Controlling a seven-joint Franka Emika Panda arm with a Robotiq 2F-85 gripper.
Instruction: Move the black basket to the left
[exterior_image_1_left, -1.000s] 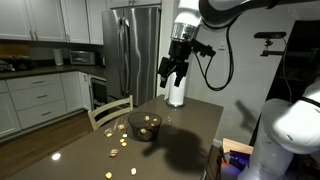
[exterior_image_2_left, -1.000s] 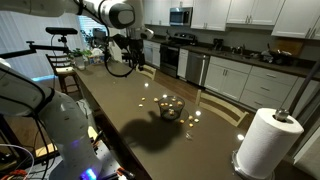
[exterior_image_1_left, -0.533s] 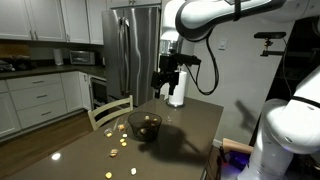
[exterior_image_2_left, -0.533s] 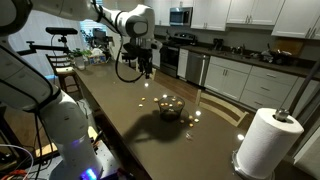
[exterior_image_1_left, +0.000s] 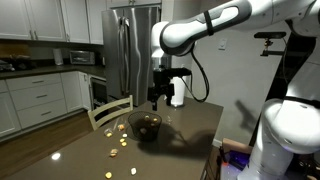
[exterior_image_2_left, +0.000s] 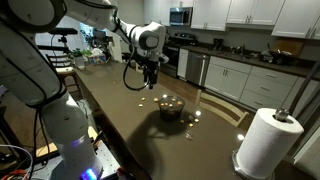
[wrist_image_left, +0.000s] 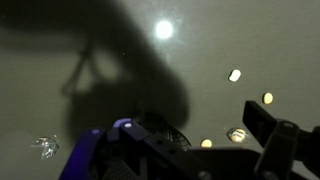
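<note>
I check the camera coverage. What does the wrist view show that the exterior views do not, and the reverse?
Wrist view only: the table seen close from above, with a glare spot. Exterior views only: the whole basket, the paper roll, the fridge, the whole arm. Both: the table and the small pale pieces on it.

- We see the black basket (exterior_image_1_left: 146, 126) as see-through wire mesh.
- The table (exterior_image_2_left: 125, 120) looks glossy and smooth.
- We read the paper towel roll (exterior_image_2_left: 266, 141) as matt paper.
</note>
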